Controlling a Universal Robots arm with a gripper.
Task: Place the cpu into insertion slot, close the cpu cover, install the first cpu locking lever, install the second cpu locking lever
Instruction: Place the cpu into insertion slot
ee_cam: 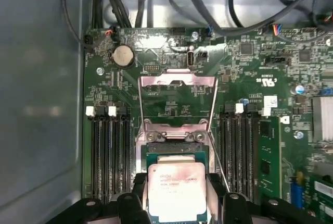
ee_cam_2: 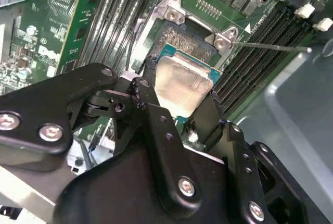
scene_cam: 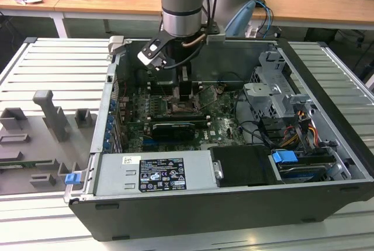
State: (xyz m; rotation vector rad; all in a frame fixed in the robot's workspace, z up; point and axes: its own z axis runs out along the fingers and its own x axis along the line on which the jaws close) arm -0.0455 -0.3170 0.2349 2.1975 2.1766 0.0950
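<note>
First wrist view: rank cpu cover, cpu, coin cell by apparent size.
1. cpu cover: open frame, widest outline.
2. cpu: close behind, but nearer the camera, so this gap is unsure.
3. coin cell: clearly smallest.

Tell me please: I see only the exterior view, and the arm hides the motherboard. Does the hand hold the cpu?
Observer: Yes. In the first wrist view the hand is shut on the cpu, gripping two opposite edges.
Operator: Where is it compared with the insertion slot?
Observer: In the second wrist view it is over the insertion slot and covers part of it. Whether it is seated, I cannot tell.
Operator: And the cpu cover?
Observer: In the first wrist view the cpu cover is open, swung back away from the slot.
</note>
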